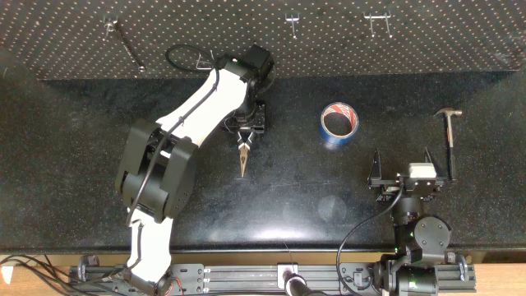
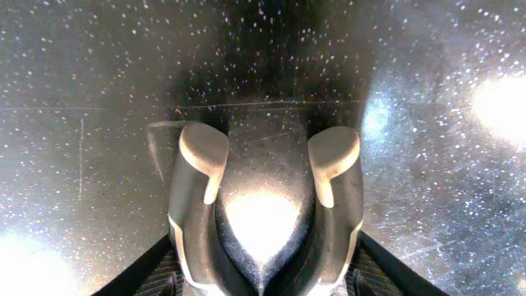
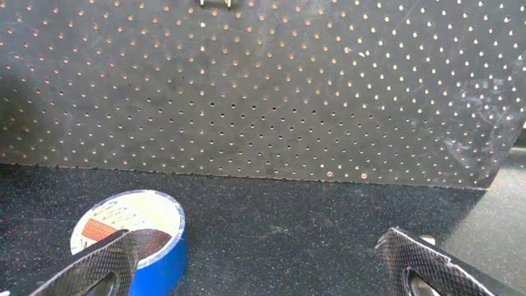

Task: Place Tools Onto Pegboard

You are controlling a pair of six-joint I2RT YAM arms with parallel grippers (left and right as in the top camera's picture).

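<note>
pliers, handles in left claw

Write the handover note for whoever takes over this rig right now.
Left gripper: down over the handles of the pointed-nose metal pliers on the black speckled table; grip cannot be confirmed.
Right gripper: open, empty, near its base.
The blue roll of tape and the metal-headed hammer lie on the table, right of centre.
Done: a slim metal wrench hangs at the left of the black perforated pegboard.
Left: pliers, tape, hammer. Two metal hooks look free.
</note>
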